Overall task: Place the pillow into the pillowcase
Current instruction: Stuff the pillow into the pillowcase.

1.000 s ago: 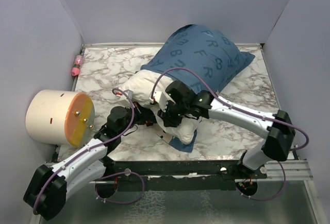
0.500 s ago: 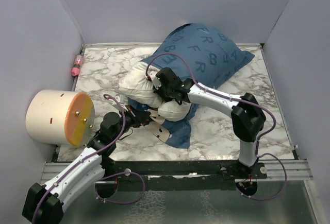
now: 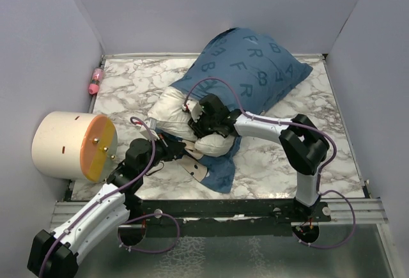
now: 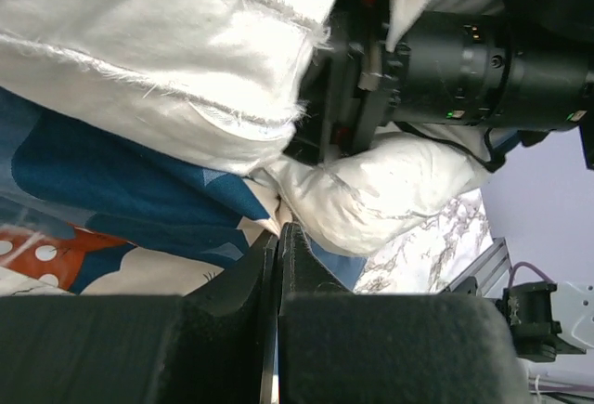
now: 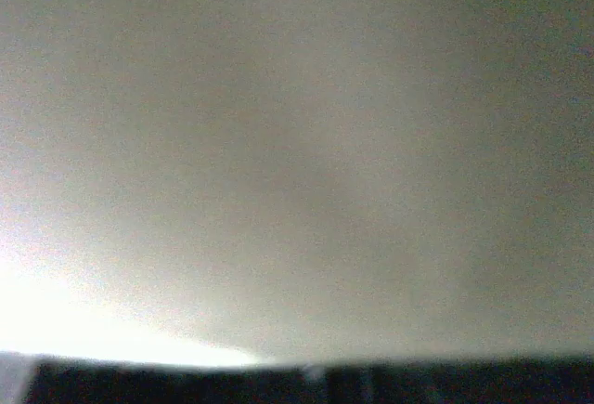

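Observation:
The blue lettered pillowcase (image 3: 249,67) lies toward the table's far side, bulging with the pillow's far part. The white pillow (image 3: 167,107) sticks out of its mouth toward the near left. My left gripper (image 3: 186,152) is shut on the pillowcase's lower hem, just below the pillow's near end. In the left wrist view its jaws (image 4: 278,229) meet where the blue pillowcase (image 4: 139,181) runs under the pillow (image 4: 371,200). My right gripper (image 3: 199,126) is pressed into the pillow at the mouth. The right wrist view shows only blurred pale fabric (image 5: 297,144), and the fingers are hidden.
A cream drum with an orange face (image 3: 73,145) stands at the left edge of the marble table (image 3: 307,150). A small pink bottle (image 3: 96,81) lies at the far left corner. White walls close in three sides. My right arm's elbow (image 3: 305,147) is folded at the right.
My right arm folded its elbow in and drove its gripper down and toward the far side into the pillow. My left gripper stayed nearly still, shut on the hem.

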Robot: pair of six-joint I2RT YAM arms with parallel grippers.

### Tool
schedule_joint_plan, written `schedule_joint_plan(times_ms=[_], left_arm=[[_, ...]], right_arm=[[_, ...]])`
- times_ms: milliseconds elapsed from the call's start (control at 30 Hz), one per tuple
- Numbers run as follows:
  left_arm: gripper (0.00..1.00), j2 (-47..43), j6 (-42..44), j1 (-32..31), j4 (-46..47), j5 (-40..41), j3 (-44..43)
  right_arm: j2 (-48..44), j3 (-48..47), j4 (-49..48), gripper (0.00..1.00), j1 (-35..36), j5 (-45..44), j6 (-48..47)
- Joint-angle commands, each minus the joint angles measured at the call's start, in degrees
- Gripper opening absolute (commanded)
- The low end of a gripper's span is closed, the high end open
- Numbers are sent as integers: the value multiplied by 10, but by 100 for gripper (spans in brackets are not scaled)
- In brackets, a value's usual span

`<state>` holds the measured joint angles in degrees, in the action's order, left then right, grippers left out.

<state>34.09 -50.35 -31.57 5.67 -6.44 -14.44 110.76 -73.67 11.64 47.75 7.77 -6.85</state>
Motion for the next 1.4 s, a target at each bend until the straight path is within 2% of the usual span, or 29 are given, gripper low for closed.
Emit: schedule_joint_plan(times_ms=[0,67,167,300,400,600,733,800,1000,1100,1133,1167,1200,1267,1367], left_arm=[[0,4,-2,-8,81,-27,-23],[0,25,-9,-7,107,-25,-7],[0,40,-11,-6,123,-18,0],[0,50,2,-4,118,-15,-15],[0,59,6,-3,119,-19,-25],[0,64,12,-2,109,-24,-40],[0,72,18,-1,98,-33,-55],[0,77,20,-1,94,-40,-64],[0,82,21,-1,91,-54,-76],[0,75,15,-1,90,-57,-76],[0,71,13,-1,90,-59,-74],[0,68,12,-1,91,-62,-73],[0,65,8,-1,92,-65,-71],[0,59,2,-1,97,-75,-66],[0,54,-1,-1,95,-89,-63]], right_arm=[[-5,53,60,41,-33,232,-40],[-78,68,31,54,-32,314,-21],[-172,64,8,70,-32,379,2],[-257,56,14,73,-32,440,-4],[-331,56,46,74,-32,451,-38],[-461,97,138,77,-32,338,-148],[-485,100,263,84,-26,311,-232],[-486,112,301,86,-9,256,-254],[-434,167,258,85,31,137,-284],[-392,180,202,84,39,35,-293],[-375,181,178,82,39,-11,-292],[-357,178,153,76,39,-58,-284],[-341,171,127,65,39,-100,-274],[-314,152,69,33,38,-153,-265],[-280,114,-30,8,37,-187,-229]])
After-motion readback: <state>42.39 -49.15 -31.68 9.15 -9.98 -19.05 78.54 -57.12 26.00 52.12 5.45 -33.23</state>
